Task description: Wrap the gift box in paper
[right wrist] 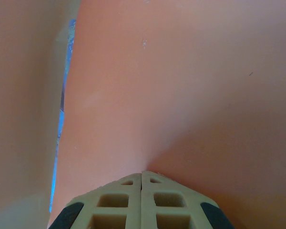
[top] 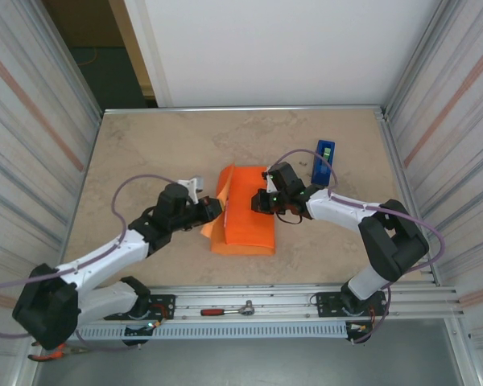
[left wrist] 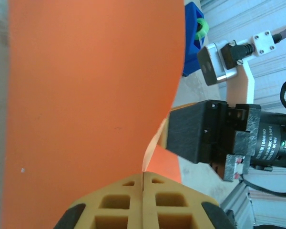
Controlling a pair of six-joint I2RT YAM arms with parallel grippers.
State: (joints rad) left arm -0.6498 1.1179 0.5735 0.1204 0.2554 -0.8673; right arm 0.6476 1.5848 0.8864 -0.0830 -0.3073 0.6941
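Top external view, and we have the paper (top: 243,213) folded into an orange bundle lying right between our two end effectors. The left end effector (top: 212,211) meets one long edge, fingers together. The right end effector (top: 262,201) presses on top of the bundle, fingers together too. The left one pinches a sheet edge; whether the right one does, we cannot tell. The bundle's long axis runs crosswise, dead ahead of each. The gift box is hidden; we judge it's inside the fold. Both arms are equally near.

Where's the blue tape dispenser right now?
Top view: the blue tape dispenser sits on the table's right half, toward the far edge, just beyond the right claw and right of the folded orange paper.
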